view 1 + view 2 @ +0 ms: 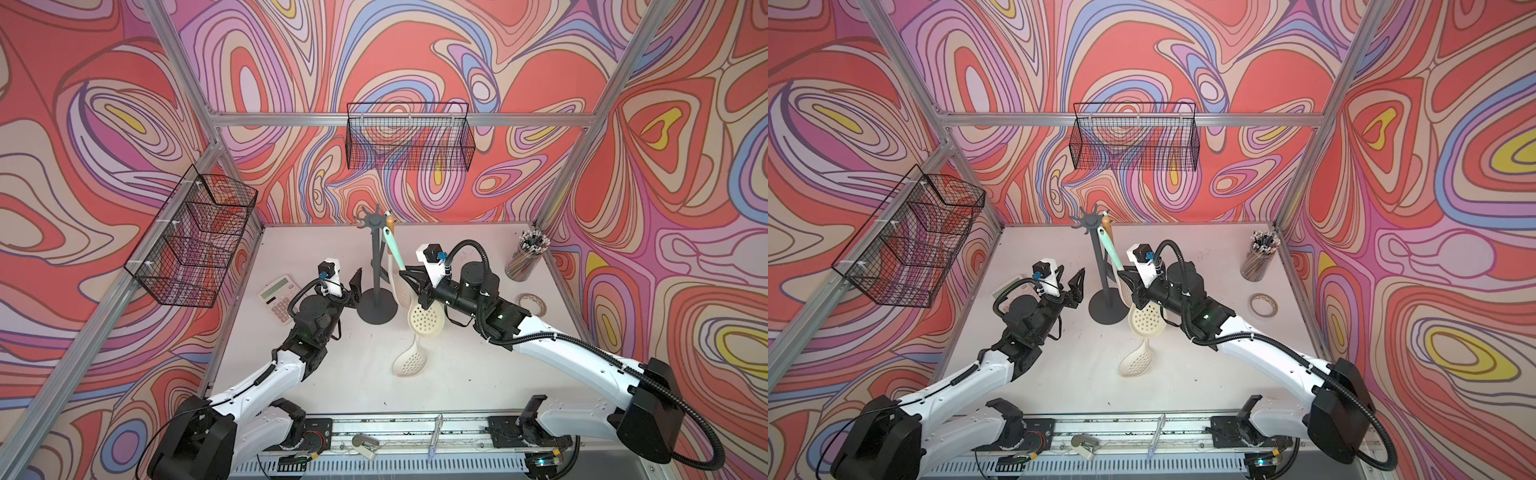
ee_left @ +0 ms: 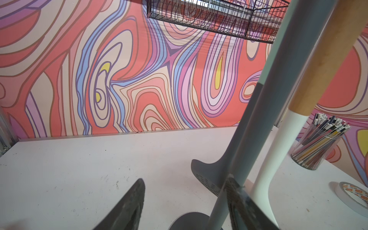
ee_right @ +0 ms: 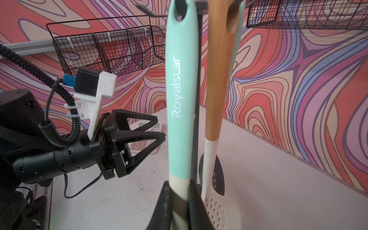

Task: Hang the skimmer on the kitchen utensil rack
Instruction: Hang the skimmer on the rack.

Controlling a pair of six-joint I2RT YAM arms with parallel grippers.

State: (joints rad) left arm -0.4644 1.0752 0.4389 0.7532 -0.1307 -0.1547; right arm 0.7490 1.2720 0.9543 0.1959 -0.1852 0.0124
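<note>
While the left jaws stand released beside the pole of the kitchen utensil rack [image 1: 376, 266], the right jaws grip the skimmer [image 3: 180, 89] low on its mint handle, long axis near upright, hanging hole uppermost at the rack's hooked crown; seated or not, cannot tell.

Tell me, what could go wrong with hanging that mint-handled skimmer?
The right gripper holds the skimmer low on its neck, so the handle's hole may miss a hook on the rack and the skimmer fall on release. It crowds the wood-handled utensil hanging there and might knock it off. The left gripper is open near the rack, not gripping it; a push could tip it.
</note>
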